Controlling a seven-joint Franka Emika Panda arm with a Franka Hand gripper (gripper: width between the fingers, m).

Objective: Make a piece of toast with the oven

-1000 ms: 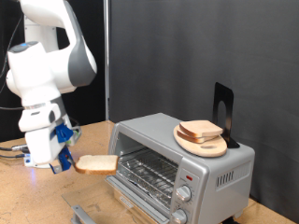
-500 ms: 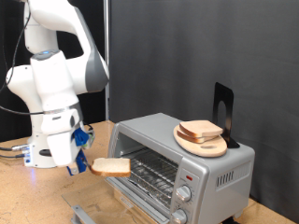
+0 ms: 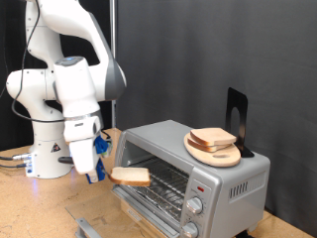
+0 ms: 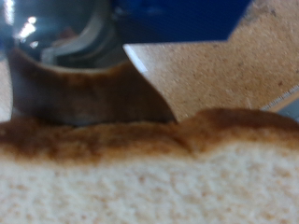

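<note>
Black curtain backdrop (image 3: 188, 50), pale wooden tabletop (image 3: 30, 203)

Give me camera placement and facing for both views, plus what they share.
Exterior view: off the arm, facing the oven front; shows the arm and end effector holding the piece of toast at the oven's open door.
Wrist view: on the hand, looking along the fingers; toast fills the lower half of the frame.
Shared: the toast.

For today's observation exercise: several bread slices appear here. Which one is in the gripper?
The piece of toast at the oven mouth, held out flat by the gripper. The other slices lie stacked on a wooden plate atop the oven.
</note>
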